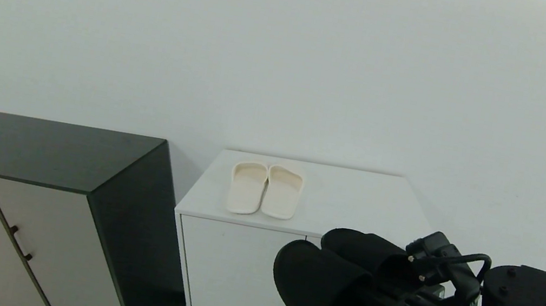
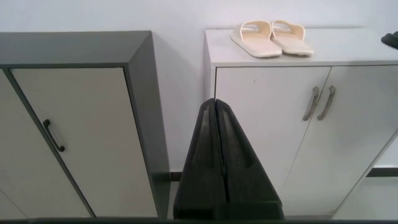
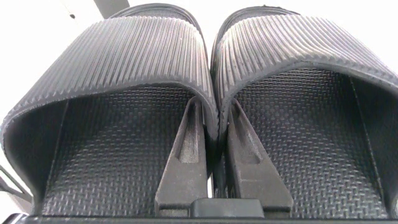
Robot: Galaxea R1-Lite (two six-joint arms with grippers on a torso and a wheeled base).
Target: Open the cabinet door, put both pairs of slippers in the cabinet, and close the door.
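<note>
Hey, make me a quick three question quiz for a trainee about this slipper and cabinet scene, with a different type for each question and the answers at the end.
1. True or false: the cream slippers lie on top of the white cabinet.
2. Multiple choice: the right gripper is A) open and empty, B) shut on the black slippers, C) gripping a door handle.
3. Fill in: both doors of the white cabinet are ____.
Key: 1 true; 2 B; 3 closed.
</note>
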